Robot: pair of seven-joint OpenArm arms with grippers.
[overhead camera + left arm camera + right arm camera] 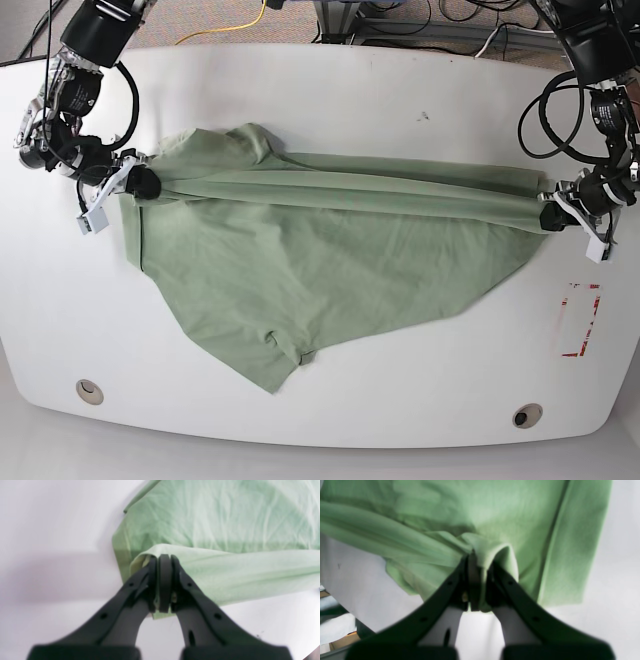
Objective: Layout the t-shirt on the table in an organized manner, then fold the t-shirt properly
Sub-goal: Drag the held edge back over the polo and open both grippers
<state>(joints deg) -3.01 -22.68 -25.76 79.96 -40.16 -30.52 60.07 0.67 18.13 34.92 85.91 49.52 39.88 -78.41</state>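
Observation:
The sage-green t-shirt (310,260) is stretched across the white table (330,100), its upper edge pulled taut between both arms while the rest lies spread toward the front. On the base view's right, my left gripper (546,214) is shut on one end of that taut edge; in the left wrist view the left gripper (163,561) pinches a fold of t-shirt (225,517). On the base view's left, my right gripper (142,183) is shut on the other end; the right wrist view has the right gripper (480,563) clamping bunched t-shirt (495,510).
A red tape rectangle (581,320) marks the table at the right. Two round cable holes (88,389) (526,414) sit near the front edge. A small dark speck (423,116) lies toward the back. Cables trail behind the table.

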